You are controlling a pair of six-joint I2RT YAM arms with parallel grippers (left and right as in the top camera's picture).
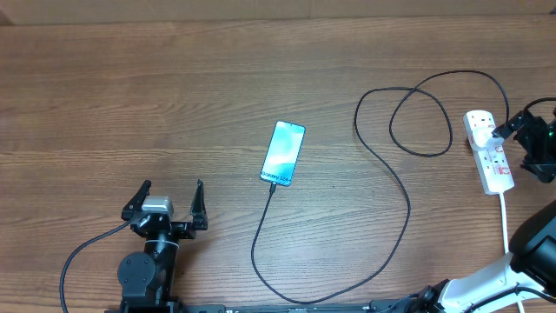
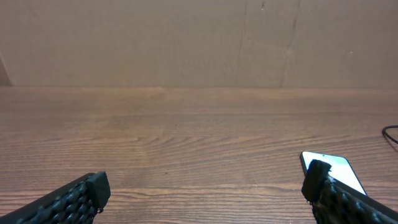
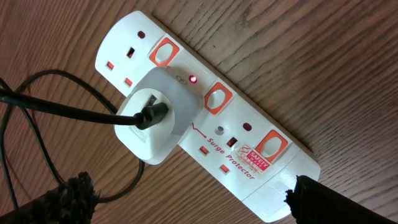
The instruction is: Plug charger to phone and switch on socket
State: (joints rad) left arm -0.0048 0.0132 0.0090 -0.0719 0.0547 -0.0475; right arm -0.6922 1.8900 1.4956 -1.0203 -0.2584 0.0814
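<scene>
Plainly, left gripper (image 1: 173, 188) and right gripper (image 3: 189, 190) gape empty; charger (image 3: 68, 110) tip meets phone (image 1: 283, 154), socket (image 3: 267, 177) lamp lit red

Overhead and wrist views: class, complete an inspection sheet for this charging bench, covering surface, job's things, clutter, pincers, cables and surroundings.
Surface: brown wooden table, grain showing.
Job's things: phone lying screen up; white power strip with a white adapter plugged in and one small red light on.
Clutter: nothing seen.
Pincers: left pincer open, empty, left of the phone; right pincer open, over the power strip.
Cables: black cable loops from the adapter to the phone's lower edge; white cord leaves the strip.
Surroundings: plain brown backdrop behind the table.
</scene>
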